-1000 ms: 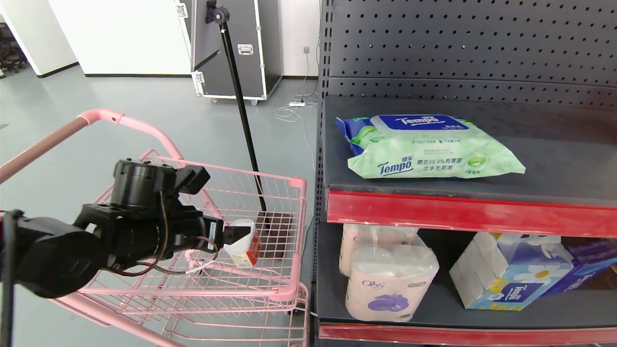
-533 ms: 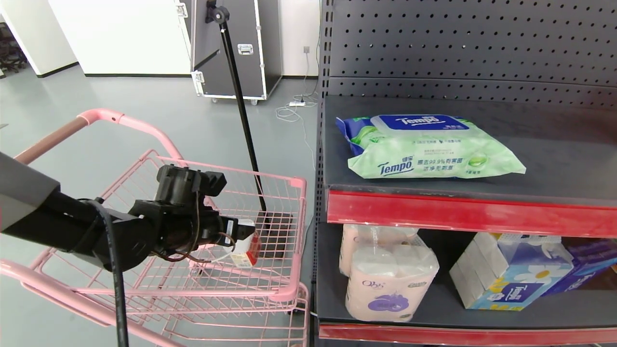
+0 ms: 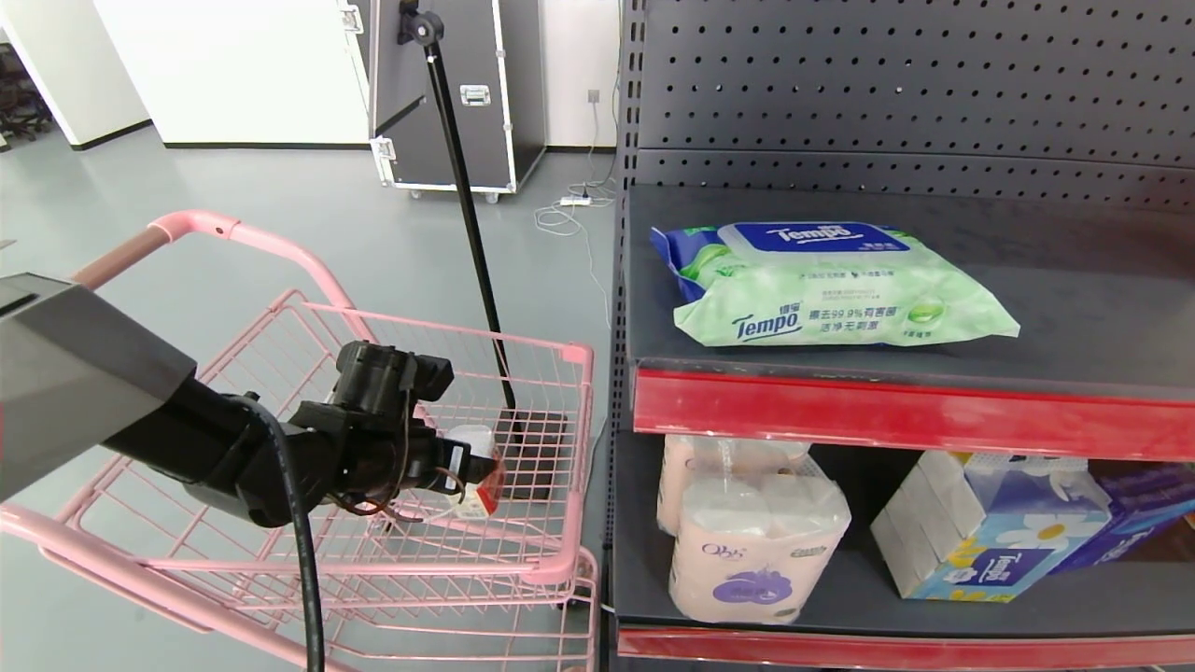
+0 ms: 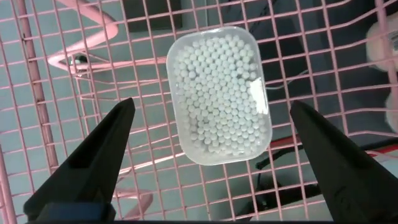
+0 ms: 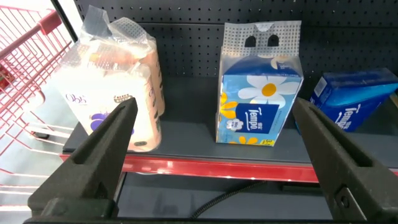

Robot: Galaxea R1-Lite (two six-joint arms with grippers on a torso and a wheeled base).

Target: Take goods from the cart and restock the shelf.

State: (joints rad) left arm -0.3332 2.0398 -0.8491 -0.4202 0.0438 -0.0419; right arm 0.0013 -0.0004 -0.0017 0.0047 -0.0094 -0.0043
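Pink cart point(image 3: 467, 332) mesh under clear bead tub point(image 4: 217, 93); left gripper point(image 4: 212, 104) spread wide astride it, empty; risk of snagging wire, tipping tub.

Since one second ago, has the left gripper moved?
Yes. The left gripper has advanced deeper into the pink cart, toward its shelf-side rim, and is open over the bead container.

- Shelf point(image 3: 896, 112), upper board point(image 3: 1102, 308): one green wet-wipes pack point(image 3: 840, 285) lies flat toward the left end.
- Lower board point(image 3: 1074, 583): a toilet-roll pack point(image 3: 752, 541) stands at the left. A flowered tissue pack point(image 3: 990, 527) and a blue pack point(image 3: 1144, 513) sit to its right.
- Pink wire cart point(image 3: 448, 567): stands on the grey floor point(image 3: 280, 215), just beside the shelf's left end. A clear box of white beads point(image 4: 219, 93) rests on its wire bottom.
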